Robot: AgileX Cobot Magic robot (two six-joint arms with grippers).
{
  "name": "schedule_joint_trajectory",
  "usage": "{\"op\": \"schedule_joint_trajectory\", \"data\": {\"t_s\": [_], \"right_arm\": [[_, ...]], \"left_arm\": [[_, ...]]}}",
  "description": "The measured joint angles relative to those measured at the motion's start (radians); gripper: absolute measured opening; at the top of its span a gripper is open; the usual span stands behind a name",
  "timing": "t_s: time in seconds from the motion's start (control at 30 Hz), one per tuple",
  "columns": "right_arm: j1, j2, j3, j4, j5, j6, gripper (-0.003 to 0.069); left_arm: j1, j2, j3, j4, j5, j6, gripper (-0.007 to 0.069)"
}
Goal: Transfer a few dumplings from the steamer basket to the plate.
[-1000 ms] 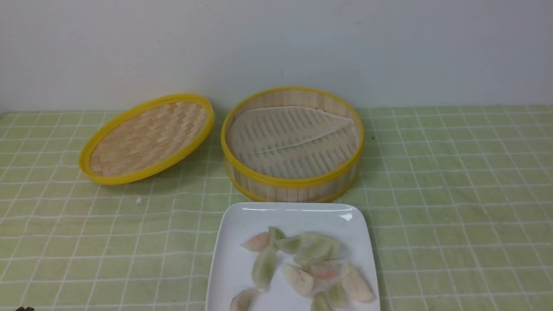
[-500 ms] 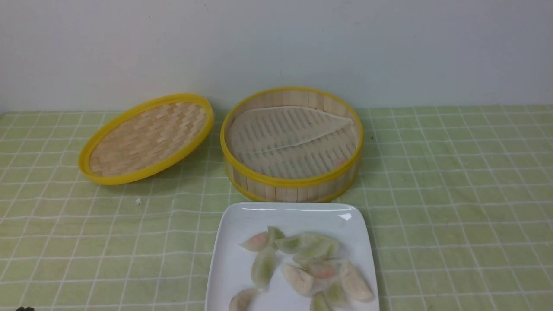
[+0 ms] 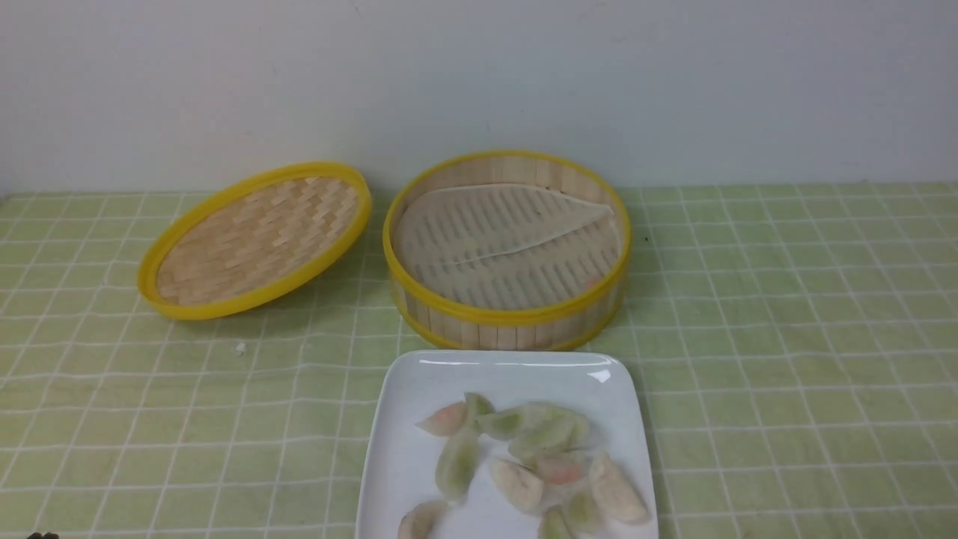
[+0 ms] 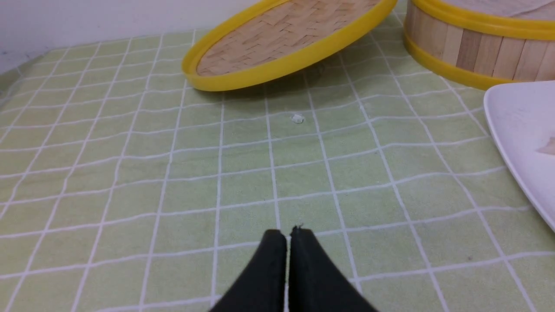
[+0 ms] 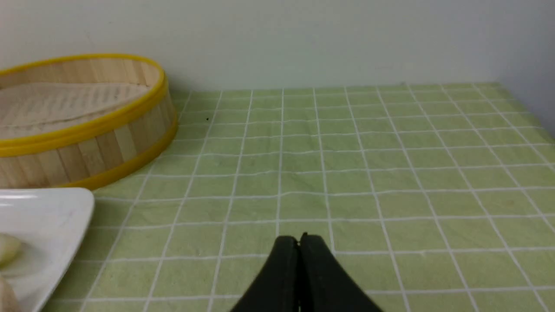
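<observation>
The steamer basket (image 3: 506, 318) stands at the back middle, its pale liner (image 3: 501, 239) folded over inside; a faint pinkish spot (image 3: 591, 283) shows at the liner's right edge. Just in front lies the white plate (image 3: 408, 464) with several dumplings (image 3: 535, 442) heaped on its middle and right. My left gripper (image 4: 287, 232) is shut and holds nothing, low over the cloth left of the plate (image 4: 520, 125). My right gripper (image 5: 299, 238) is also shut with nothing in it, over the cloth right of the plate (image 5: 47, 212) and basket (image 5: 91, 143).
The shallow woven lid (image 3: 254, 239) lies tilted left of the basket, its right edge raised. A small white crumb (image 3: 239, 347) sits on the green checked cloth in front of it. A pale wall runs close behind the basket.
</observation>
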Motion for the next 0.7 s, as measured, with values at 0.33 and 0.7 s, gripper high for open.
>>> {"op": "schedule_joint_trajectory", "data": {"t_s": [0.33,0.7], "right_arm": [[-0.002,0.000,-0.002,-0.006,0.010,-0.002,-0.0015],[-0.002,0.000,-0.002,-0.007,0.010,-0.002,-0.0015]], "left_arm": [[0.000,0.000,0.000,0.000,0.000,0.000,-0.0006],[0.000,0.000,0.000,0.000,0.000,0.000,-0.0006]]}}
